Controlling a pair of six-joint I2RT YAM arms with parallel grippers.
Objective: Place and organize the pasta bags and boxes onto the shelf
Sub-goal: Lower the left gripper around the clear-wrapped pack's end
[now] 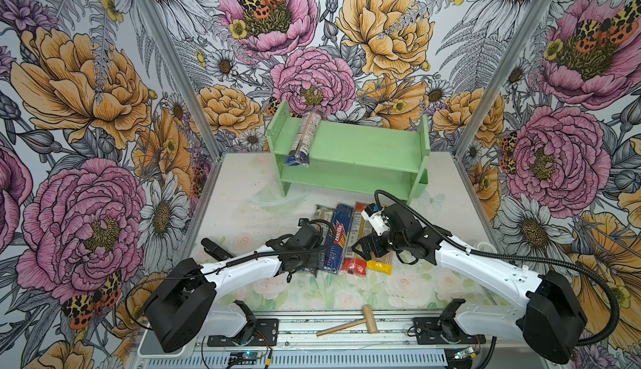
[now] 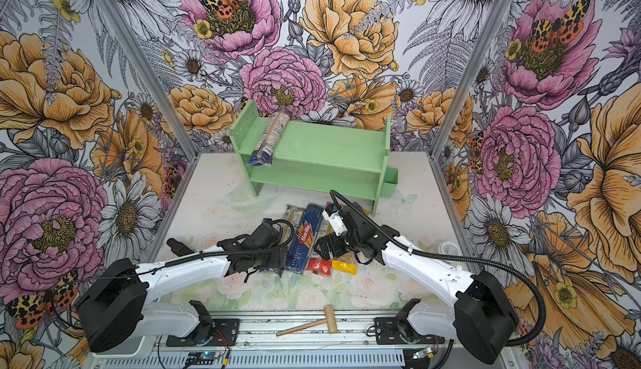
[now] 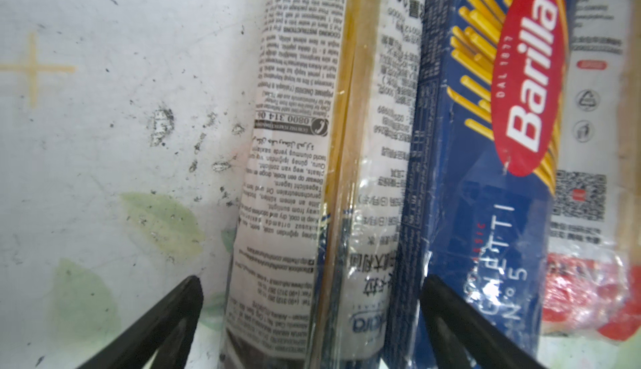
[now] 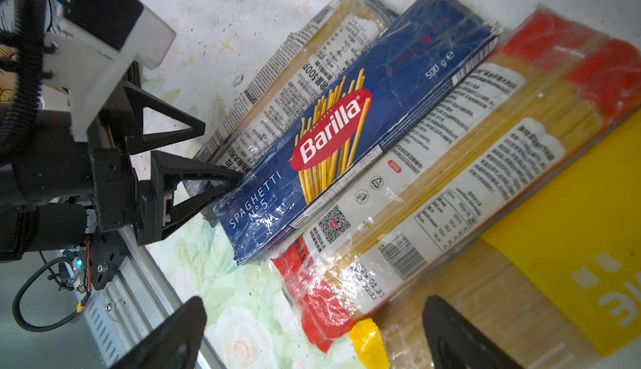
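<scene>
- The shelf (image 1: 364, 145) (image 2: 326, 145) stands at the back of the table (image 1: 242, 211), its open front facing the arms.
- One blue-ended bag (image 1: 303, 135) (image 2: 268, 136) lies front to back across the top tier, just beside the left side panel. Its blue end overhangs the front edge.
- The other four packs lie side by side on the table in front of the shelf: second blue-ended bag (image 1: 322, 213) (image 3: 298, 135), Barilla box (image 1: 338, 239) (image 4: 333, 131), red-ended bag (image 1: 353, 266) (image 4: 451, 142), yellow bag (image 1: 379, 266) (image 4: 572, 228).
- In both top views the left wrist covers the near half of the second blue-ended bag, so only its far end shows.
- The right arm hides the middle of the red-ended bag and the yellow bag there. In the right wrist view the yellow bag is cut off at the edge.
- The left gripper (image 3: 312, 280) (image 4: 218, 152) is low over the near end of the second blue-ended bag, jaws wide apart and straddling it. One finger is over bare table. The other finger (image 4: 197, 169) seems to touch the long edge of the Barilla box, though the view is too blurred to be sure.
- The right gripper (image 4: 314, 305) hangs above the near ends of the red-ended bag and yellow bag, jaws spread wide and holding nothing. Only its fingertips show in its own wrist view.
- A wooden mallet (image 1: 369, 318) lies on the metal rail at the front, well apart from the packs.
- A small white round thing (image 1: 484, 246) sits behind the right arm, too hidden to name.
</scene>
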